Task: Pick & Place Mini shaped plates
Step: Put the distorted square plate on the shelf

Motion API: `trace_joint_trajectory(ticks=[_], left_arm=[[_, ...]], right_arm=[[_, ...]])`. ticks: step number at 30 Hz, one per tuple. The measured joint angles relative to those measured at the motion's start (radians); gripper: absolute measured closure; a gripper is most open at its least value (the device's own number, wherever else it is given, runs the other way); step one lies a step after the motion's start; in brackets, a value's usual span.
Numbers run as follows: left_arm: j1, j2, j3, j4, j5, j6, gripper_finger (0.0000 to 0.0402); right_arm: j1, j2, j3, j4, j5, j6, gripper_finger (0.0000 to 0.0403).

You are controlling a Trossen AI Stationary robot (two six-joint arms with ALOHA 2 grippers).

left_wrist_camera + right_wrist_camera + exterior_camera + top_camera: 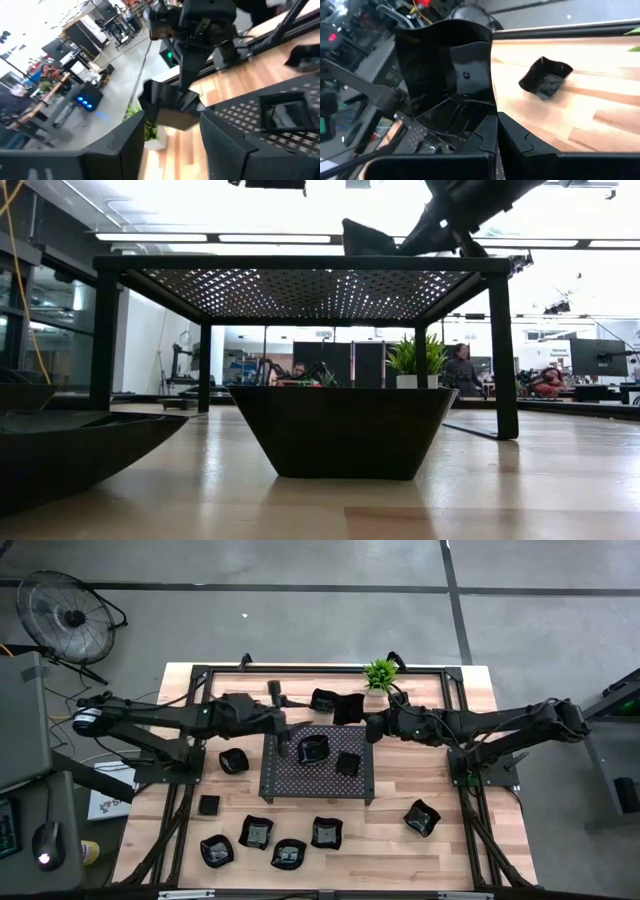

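The right gripper (358,717) is reaching in from the right of the high view, above the top edge of the perforated tray (285,775), its jaws pinching the rim of a black mini plate (450,65) held off the table. The left gripper (286,743) is hanging over the tray's upper left with its fingers (125,145) spread and empty. Two plates (314,749) are lying on the tray, another (325,699) is sitting near the plant (380,672), and the rest are lying scattered toward the lower frame.
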Motion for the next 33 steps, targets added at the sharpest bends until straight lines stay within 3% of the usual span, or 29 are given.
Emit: trace_joint_trajectory(ticks=[3,7,12,17,23,28,33], left_arm=[[0.0,0.033,0.053,-0.048,-0.041,0.008,0.0218],[0.0,0.052,0.086,-0.042,-0.107,-0.091,0.0218],[0.0,0.055,0.09,-0.032,-0.187,-0.236,0.0218],[0.001,0.055,0.09,0.032,-0.202,-0.425,0.0218],[0.001,0.082,0.09,0.224,-0.218,-0.479,0.0218],[0.001,0.099,0.088,0.224,-0.278,-0.528,0.0218],[0.001,0.122,0.089,0.236,-0.309,-0.609,0.0218]], right_arm=[[-0.003,0.0,0.0,-0.008,0.003,-0.054,0.0403],[-0.002,0.001,0.049,-0.033,0.045,-0.186,0.0403],[0.011,0.0,0.182,-0.121,0.23,-0.421,0.0403],[0.012,0.027,0.289,-0.14,0.386,-0.654,0.0403],[0.013,0.118,0.356,-0.138,0.447,-0.732,0.0403],[0.041,0.182,0.387,-0.11,0.525,-0.754,0.0403],[0.077,0.215,0.417,-0.015,0.577,-0.886,0.0403]])
